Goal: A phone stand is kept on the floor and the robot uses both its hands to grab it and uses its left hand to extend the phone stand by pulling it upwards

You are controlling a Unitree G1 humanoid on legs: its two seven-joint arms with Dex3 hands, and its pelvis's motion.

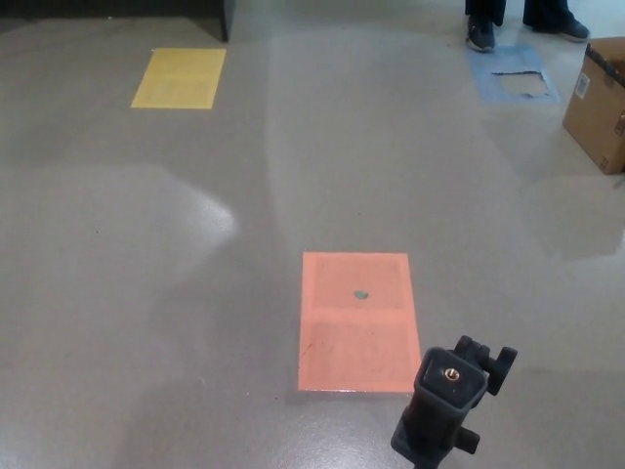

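Stand (449,408) upright on floor (195,293), head up beside orange mat (356,320), reachable from above. Neither robot hand in view; finger state unknown.

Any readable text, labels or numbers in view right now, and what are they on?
No text can be read.
Cardboard box: a white label on its side, too small and blurred to read.
Phone stand: no markings show.
Orange floor patch, yellow floor patch, blue floor patch: no lettering.
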